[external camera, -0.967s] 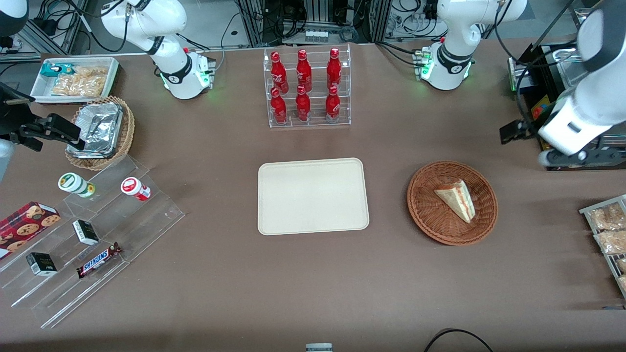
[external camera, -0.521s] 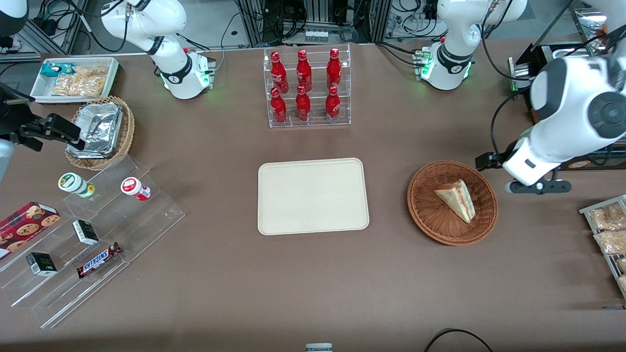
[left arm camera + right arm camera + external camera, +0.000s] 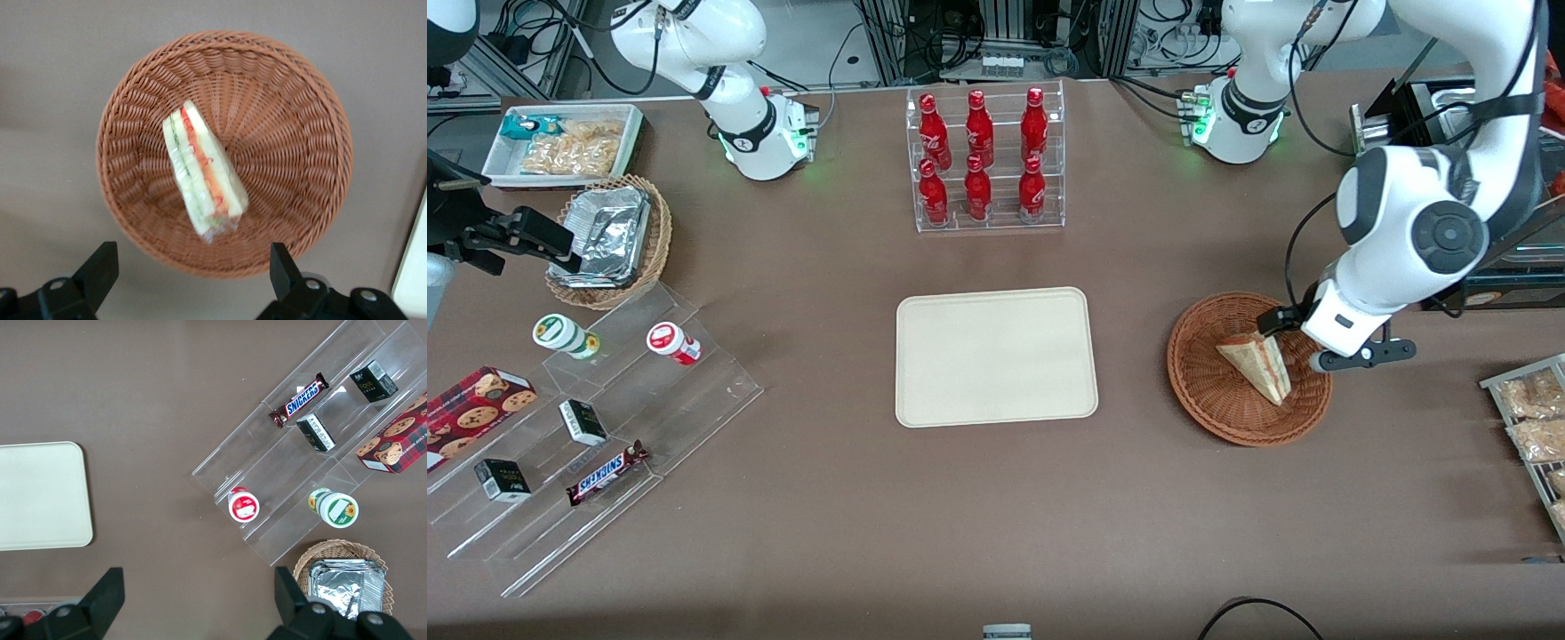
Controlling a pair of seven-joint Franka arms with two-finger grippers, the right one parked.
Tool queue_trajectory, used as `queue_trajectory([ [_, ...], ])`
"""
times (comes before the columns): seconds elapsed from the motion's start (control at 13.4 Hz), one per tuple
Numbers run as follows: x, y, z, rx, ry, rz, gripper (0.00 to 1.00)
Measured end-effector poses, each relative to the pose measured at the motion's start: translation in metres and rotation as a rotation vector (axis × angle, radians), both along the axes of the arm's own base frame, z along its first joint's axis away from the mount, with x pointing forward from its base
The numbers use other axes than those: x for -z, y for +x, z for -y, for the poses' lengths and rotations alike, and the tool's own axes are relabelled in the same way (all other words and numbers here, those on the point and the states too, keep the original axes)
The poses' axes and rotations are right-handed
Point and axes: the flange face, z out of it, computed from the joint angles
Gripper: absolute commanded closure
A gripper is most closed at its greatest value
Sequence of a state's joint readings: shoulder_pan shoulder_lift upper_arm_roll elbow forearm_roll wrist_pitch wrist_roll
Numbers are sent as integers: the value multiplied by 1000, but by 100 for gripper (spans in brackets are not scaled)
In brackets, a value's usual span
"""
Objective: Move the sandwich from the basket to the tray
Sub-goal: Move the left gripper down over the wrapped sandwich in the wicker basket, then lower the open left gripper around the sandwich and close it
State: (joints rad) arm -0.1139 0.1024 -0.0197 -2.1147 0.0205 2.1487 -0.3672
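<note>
Since the earlier frame, the left arm is seen carried in from the working arm's end of the tabletop, and the gripper is now positioned above the basket. Its fingers are spread wide, with nothing held. The sandwich lies in the basket, below the fingers and untouched. The tray is well apart, toward the parked arm's end.

We see a brown bench carrying tray, basket, tan foil basket, bottle rack, acrylic snack steps, white snack tray; hand above basket.
</note>
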Motion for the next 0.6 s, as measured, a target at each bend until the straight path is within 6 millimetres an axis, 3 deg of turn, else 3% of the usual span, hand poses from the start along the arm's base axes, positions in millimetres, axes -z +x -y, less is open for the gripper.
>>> queue_trajectory([
  [0.22, 33, -16, -1, -199, 2, 45, 0],
  [0.6, 46, -21, -1, -467, 12, 52, 0],
])
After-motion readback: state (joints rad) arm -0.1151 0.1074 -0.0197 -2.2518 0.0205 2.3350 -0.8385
